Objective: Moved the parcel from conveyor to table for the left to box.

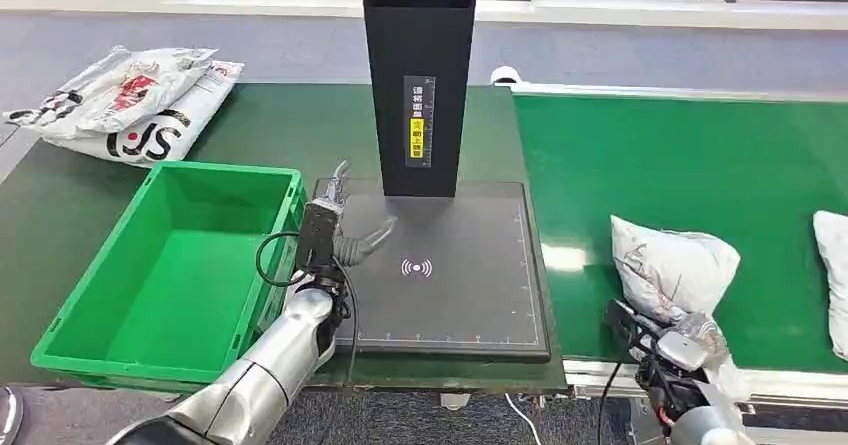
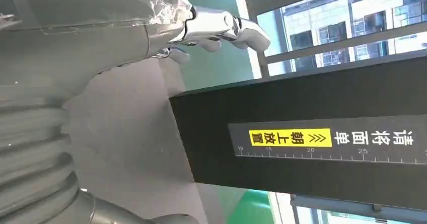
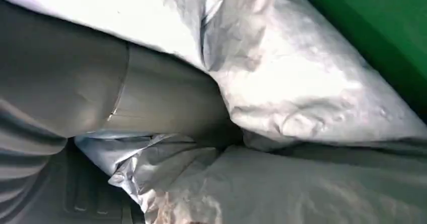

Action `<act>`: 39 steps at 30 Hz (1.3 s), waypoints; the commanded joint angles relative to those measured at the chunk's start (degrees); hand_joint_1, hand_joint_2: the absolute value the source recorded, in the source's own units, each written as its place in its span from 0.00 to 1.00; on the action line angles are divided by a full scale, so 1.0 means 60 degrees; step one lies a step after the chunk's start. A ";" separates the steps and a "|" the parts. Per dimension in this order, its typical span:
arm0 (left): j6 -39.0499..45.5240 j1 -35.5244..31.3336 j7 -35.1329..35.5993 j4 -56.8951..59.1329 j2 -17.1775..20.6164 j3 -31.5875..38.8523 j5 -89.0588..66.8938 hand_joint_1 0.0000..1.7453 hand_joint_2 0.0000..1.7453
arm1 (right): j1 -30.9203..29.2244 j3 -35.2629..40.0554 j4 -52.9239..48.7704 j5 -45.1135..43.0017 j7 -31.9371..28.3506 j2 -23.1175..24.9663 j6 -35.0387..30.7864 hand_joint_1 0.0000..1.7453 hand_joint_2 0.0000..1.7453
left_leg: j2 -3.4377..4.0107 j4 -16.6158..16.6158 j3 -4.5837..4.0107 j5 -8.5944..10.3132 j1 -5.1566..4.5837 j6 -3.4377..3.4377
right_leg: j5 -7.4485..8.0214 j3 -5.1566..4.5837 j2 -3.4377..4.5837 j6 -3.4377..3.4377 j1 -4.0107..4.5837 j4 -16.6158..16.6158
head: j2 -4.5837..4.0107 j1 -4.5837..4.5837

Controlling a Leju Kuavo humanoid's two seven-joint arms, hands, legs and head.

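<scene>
- A white plastic-wrapped parcel point(image 1: 672, 265) lies on the green conveyor point(image 1: 700, 155), near its front edge and to the right of the dark green table point(image 1: 270, 125); it has not yet crossed to the table, so the transfer is judged barely begun.
- The right hand point(image 1: 680, 350) is low at the conveyor's front edge, touching the near end of the parcel; in the right wrist view crinkled white wrapping presses against the grey thumb point(image 3: 166, 100), and the hand appears to be grasping the parcel, though its fingers are hidden by the wrapping.
- The left hand point(image 1: 345, 230) hovers over the left part of the black scanning pad point(image 1: 450, 265) on the table, fingers spread and holding nothing; the left wrist view shows the pale fingertips point(image 2: 241, 30) apart beside the black upright column point(image 1: 418, 75).
- A green crate point(image 1: 160, 285) stands on the table just left of the pad, with nothing seen inside it; boxing is not yet done.
- A second white parcel point(image 1: 832, 275) lies at the conveyor's right edge; several printed bags point(image 1: 130, 100) are heaped at the table's far left corner.
- Left to do, by this judgement: lift the parcel, carry it left onto the table, let go, then the left hand boxes it.
</scene>
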 commanded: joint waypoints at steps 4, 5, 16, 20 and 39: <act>0.1367 0.0034 0.0036 -0.0469 0.0309 0.1091 -0.0896 0.00 1.00 | -0.0291 -0.0472 -0.6652 -0.3269 -0.7930 0.2454 -0.5211 1.00 1.00 | 0.0161 0.0028 -0.0232 0.0021 -0.0049 0.0004 | 0.0064 -0.0146 0.0154 0.0010 -0.0051 0.0109 | 0.0000 0.0011; 0.1367 0.0034 0.0036 -0.0469 0.0309 0.1091 -0.0896 0.00 1.00 | -0.0291 -0.0472 -0.6652 -0.3269 -0.7930 0.2454 -0.5211 1.00 1.00 | 0.0210 0.0031 -0.0267 0.0018 -0.0052 -0.0011 | 0.0077 -0.0213 0.0201 -0.0010 -0.0054 0.0126 | 0.0000 0.0000; 0.1453 0.0091 0.0036 -0.0744 0.0221 0.1162 -0.1231 0.00 1.00 | 0.0578 0.1144 -0.7782 -0.3494 -0.8521 0.3206 -0.5211 1.00 1.00 | 0.0012 -0.0008 -0.0305 0.0130 -0.0095 -0.0027 | 0.0075 -0.0339 0.0013 -0.0019 -0.0091 0.0148 | 0.0000 -0.0004; 0.1418 0.0115 0.0036 -0.0784 0.0208 0.1214 -0.1302 0.00 1.00 | 0.0515 0.1709 -0.7557 -0.3488 -0.8025 0.2880 -0.5211 1.00 1.00 | 0.0040 -0.0009 -0.0319 0.0138 -0.0094 -0.0027 | 0.0085 -0.0362 0.0030 -0.0022 -0.0093 0.0144 | 0.0000 -0.0004; 0.1174 0.0034 0.0036 -0.1014 0.0216 0.1170 -0.1423 0.00 1.00 | 0.0099 0.7059 -0.3362 -0.5645 -0.6511 0.2306 -0.1048 1.00 1.00 | 0.0030 -0.0036 -0.0293 0.0144 -0.0088 -0.0030 | 0.0091 -0.0341 0.0024 -0.0024 -0.0085 0.0120 | -0.0003 -0.0004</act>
